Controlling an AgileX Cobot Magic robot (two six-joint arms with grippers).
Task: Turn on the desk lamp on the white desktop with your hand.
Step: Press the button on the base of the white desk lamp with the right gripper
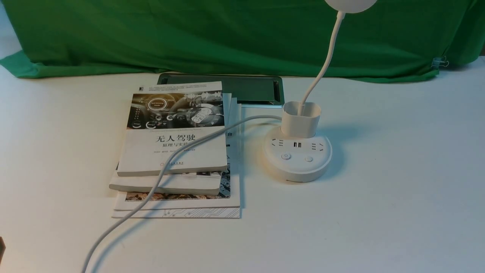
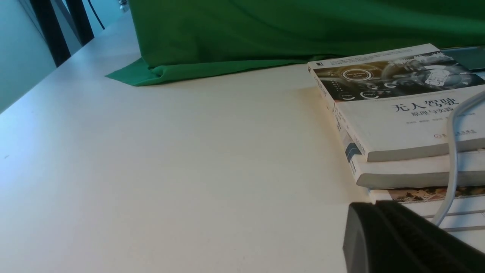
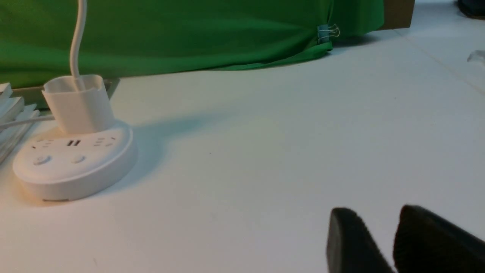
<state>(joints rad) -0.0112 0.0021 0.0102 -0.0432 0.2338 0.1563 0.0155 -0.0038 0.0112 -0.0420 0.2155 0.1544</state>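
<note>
Standing on the white surface (image 1: 379, 212), the desk lamp (image 1: 299, 163) sits at about three o'clock from the middle of the front view, its gooseneck (image 1: 329, 60) rising to a head cut off by the frame. The book stack (image 1: 174, 151) lies at nine o'clock, the pale cable (image 1: 166, 163) running over it. Two buttons wait on the near part of the base, the power-marked one (image 1: 286, 156) at nine o'clock from the plain one (image 1: 308, 159), and nothing touches either. The right gripper (image 3: 365, 214) has its fingers spread with nothing between them, well apart from the lamp; the left gripper (image 2: 373, 206) looks pressed together, empty. So I'd call the job barely begun (I can't tell whether the bulb glows): reaching over and pressing a button, presumably the marked one, remain.
</note>
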